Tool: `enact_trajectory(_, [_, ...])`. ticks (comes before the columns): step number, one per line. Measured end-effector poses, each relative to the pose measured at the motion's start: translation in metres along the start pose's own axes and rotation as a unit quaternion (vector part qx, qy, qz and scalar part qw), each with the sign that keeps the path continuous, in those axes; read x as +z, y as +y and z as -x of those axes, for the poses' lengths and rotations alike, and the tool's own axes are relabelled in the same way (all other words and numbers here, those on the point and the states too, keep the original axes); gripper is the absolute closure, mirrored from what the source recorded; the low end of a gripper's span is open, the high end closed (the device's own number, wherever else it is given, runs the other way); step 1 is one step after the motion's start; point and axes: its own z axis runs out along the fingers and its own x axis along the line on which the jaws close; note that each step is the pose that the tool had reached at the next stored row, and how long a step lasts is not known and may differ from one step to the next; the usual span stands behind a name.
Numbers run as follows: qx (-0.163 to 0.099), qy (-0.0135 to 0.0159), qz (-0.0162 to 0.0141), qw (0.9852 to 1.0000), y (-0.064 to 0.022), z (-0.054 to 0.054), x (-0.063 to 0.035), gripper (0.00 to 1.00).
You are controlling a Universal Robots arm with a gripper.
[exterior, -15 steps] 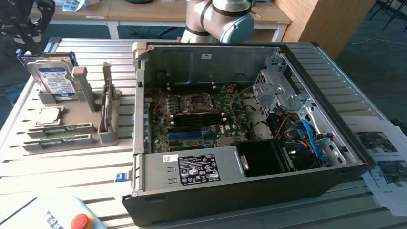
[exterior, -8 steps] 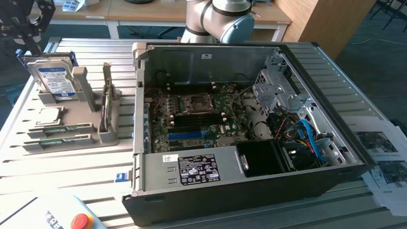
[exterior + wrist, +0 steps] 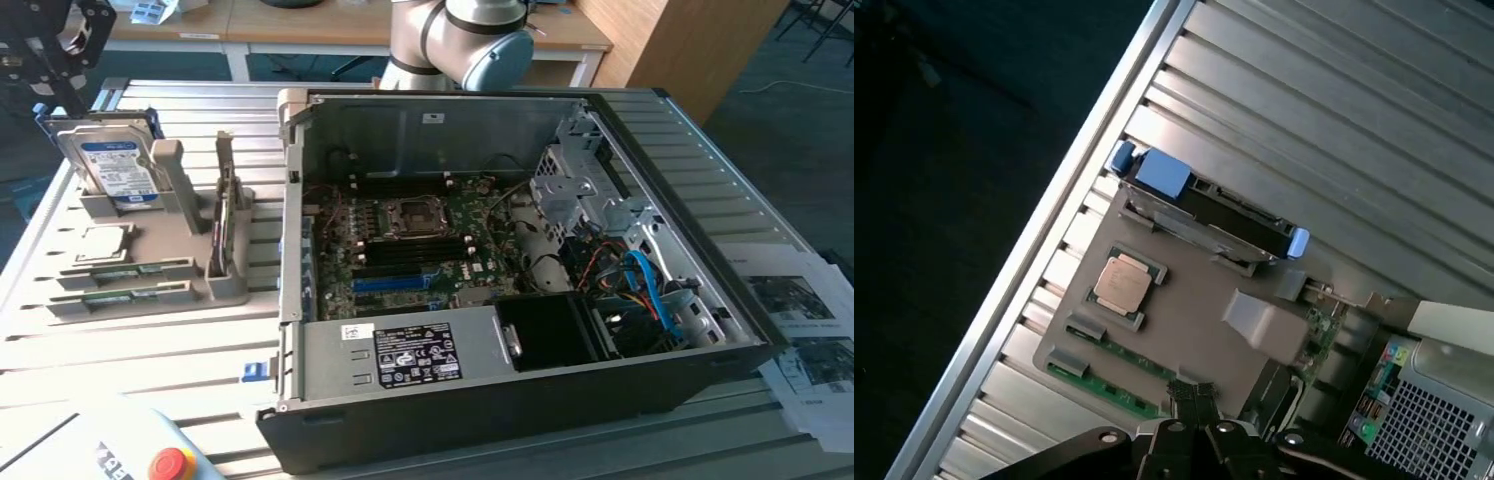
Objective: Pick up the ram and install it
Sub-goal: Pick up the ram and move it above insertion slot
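- The gripper (image 3: pixel 56 48) (image 3: pixel 1192 396) hangs in the air with its fingertips drawn together and nothing between them, touching nothing
- In the exterior view it is above the far end of a grey parts holder (image 3: pixel 187 285) (image 3: pixel 1184 305), near the worktop's (image 3: pixel 80 360) (image 3: pixel 1304 90) far corner on the exterior view's left
- A hard drive (image 3: pixel 112 166) (image 3: pixel 1204 205) with a blue-and-white label stands upright in the far end of the holder, the part nearest below the gripper
- A processor chip (image 3: pixel 102 241) (image 3: pixel 1122 283) lies flat in a square recess just in front of the hard drive
- The ram (image 3: pixel 118 297) (image 3: pixel 1109 388), a thin green stick, lies in the slot at the holder's near end, well apart from the gripper
- A second ram stick (image 3: pixel 118 270) lies parallel just beside it, between it and the processor chip
- A dark expansion card (image 3: pixel 227 215) stands on edge along the holder's side that faces the computer case (image 3: pixel 534 400) (image 3: pixel 1444 420)
- The computer case lies open on the middle of the worktop, its motherboard (image 3: pixel 414 245) exposed
- A red emergency-stop button (image 3: pixel 167 463) sits at the worktop's near edge
- Printed sheets (image 3: pixel 801 330) lie at the edge on the exterior view's right
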Motion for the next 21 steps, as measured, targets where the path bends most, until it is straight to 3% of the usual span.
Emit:
enact_trajectory(6, [-0.055,0.0025,0.0013,0.9985,-0.0001,-0.0001,0.0015,0.90])
enact_trajectory(11, [-0.100,0.0045,0.0023,0.9950,-0.0001,-0.0001,0.0029,0.90])
enact_trajectory(15, [-0.136,0.0061,0.0032,0.9907,-0.0002,-0.0001,0.0041,0.90])
enact_trajectory(21, [-0.190,0.0085,0.0044,0.9817,-0.0003,-0.0001,0.0059,0.90])
